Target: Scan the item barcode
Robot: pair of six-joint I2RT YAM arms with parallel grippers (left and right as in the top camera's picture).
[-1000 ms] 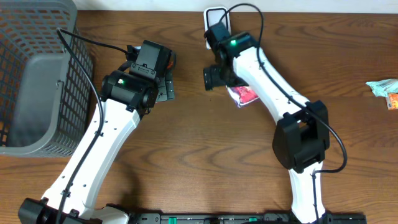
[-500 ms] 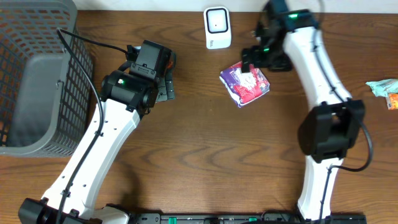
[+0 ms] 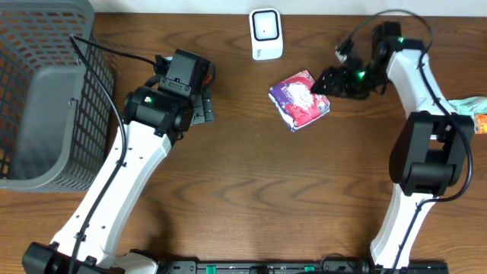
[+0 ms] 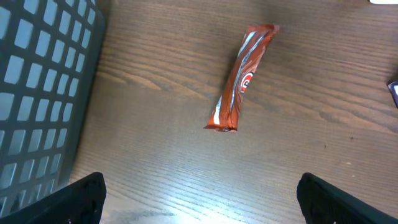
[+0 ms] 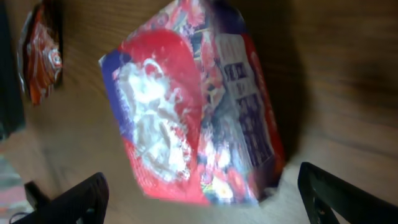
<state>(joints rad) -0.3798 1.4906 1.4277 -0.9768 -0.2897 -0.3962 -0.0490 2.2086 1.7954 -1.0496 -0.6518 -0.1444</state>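
Snack packet [image 3: 300, 101] lying loose upper centre, now approached from frame-right by right gripper [image 3: 321, 84] swung over from scanner [image 3: 265, 33], jaws apart; pickup pending.

CAMERA PLACEMENT AND COVERAGE

The overhead camera is looking straight down from high above, taking in the whole table [image 3: 243, 190], both arms and the basket [image 3: 46, 46]. The left wrist camera is pointing down at the wood from close range, framing an orange wrapped bar [image 4: 239, 78] with the basket wall at its left edge. The right wrist camera is sitting very near the red-and-purple packet [image 5: 193, 106], which is filling its frame. Overhead and right wrist are sharing that packet; both wrist views are sharing the bar.
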